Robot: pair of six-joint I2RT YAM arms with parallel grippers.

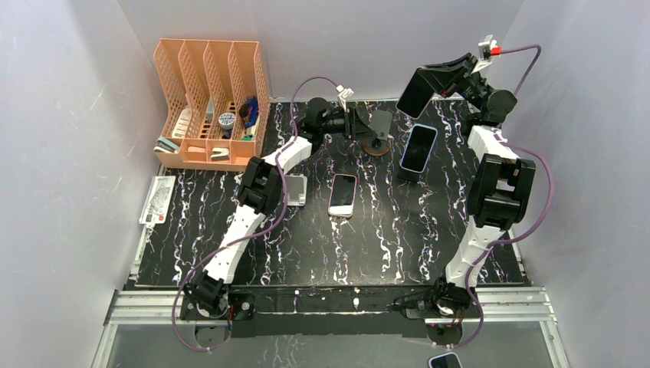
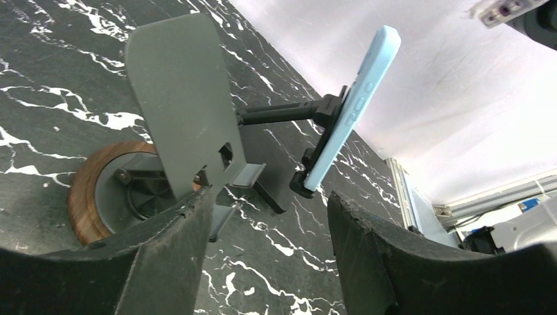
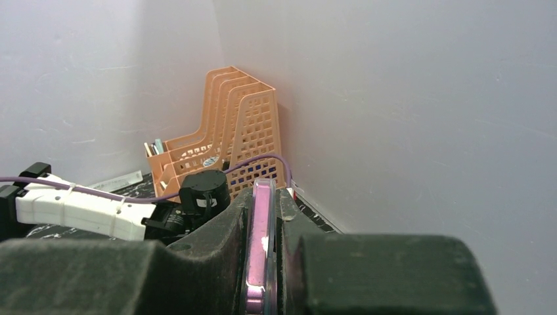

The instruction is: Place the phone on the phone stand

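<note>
The phone (image 1: 416,93) is up in the air at the back right, pinched tight between the jaws of the right arm (image 1: 490,192). That arm stands tall and bends over at the top. The left arm (image 1: 257,188) stretches low across the counter (image 1: 383,245) to the gray phone stand (image 1: 377,126). Its jaws are apart, and the stand's flat plate is just by one finger (image 2: 164,262). A blue phone (image 1: 418,148) leans on a black holder (image 2: 289,113) nearby.

A dark phone (image 1: 416,92) is seen raised in the right gripper (image 1: 444,77); the left gripper (image 1: 354,123), apparently parted, is positioned at the grey phone stand (image 1: 377,126).
</note>
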